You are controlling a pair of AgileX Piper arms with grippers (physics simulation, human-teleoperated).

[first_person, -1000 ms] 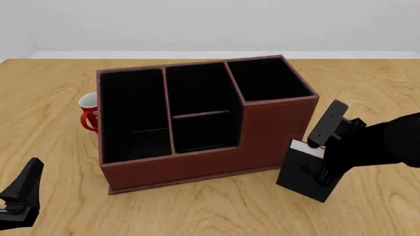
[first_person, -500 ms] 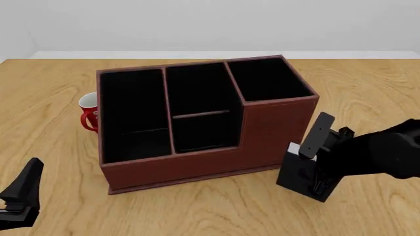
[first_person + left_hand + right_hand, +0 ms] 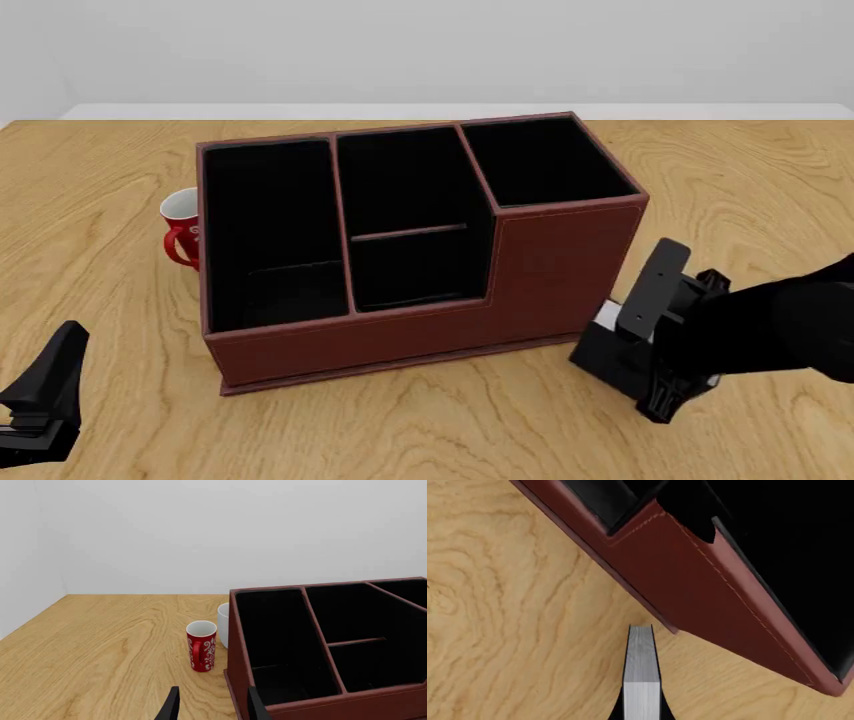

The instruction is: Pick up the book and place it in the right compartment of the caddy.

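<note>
Near the front right corner of the table (image 3: 747, 160), the right gripper (image 3: 663, 378) squeezes the thick black book (image 3: 611, 355) with white pages. Behind stands the brown caddy (image 3: 561, 260). The left gripper (image 3: 210, 711) fingers are apart.

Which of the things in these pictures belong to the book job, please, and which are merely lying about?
Belonging to the job:
- book, in the right gripper
- caddy
- right compartment

Lying about:
- red-and-white mug, left of the caddy
- white mug behind it
- left gripper, idle
</note>
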